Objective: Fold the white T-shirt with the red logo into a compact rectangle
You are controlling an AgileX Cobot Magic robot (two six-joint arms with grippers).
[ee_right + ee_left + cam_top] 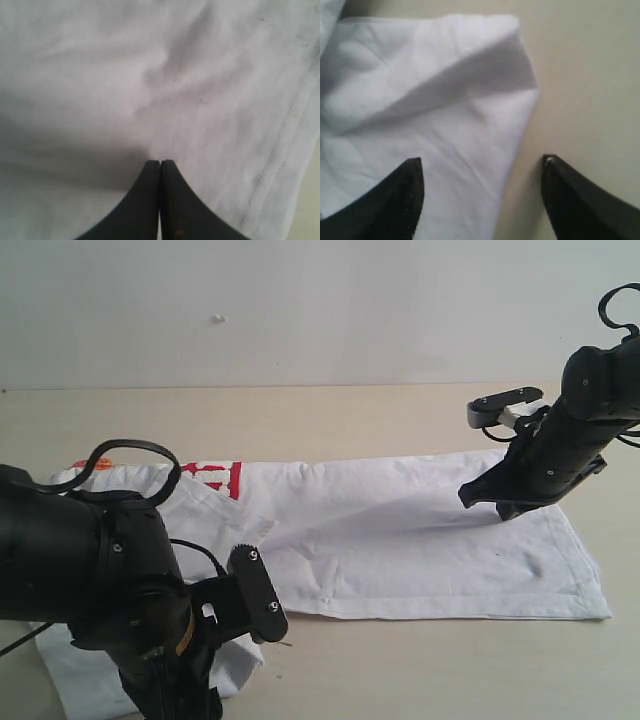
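Items I log from my console:

- Left claw (481,161): I see it spread apart and gripping nothing. One finger (395,200) is over cloth, the other over bare tabletop (590,75). A folded corner of the white T-shirt (400,540) lies just beyond and between the tips
- Right claw (160,162): I see the tips pressed together, with the shirt's cloth directly beneath. A stitched hem (280,165) runs near one side. I cannot tell whether the tips touch the fabric
- Red logo (218,477): well away from the right claw, nearer the left arm, partly covered by a folded flap of the shirt
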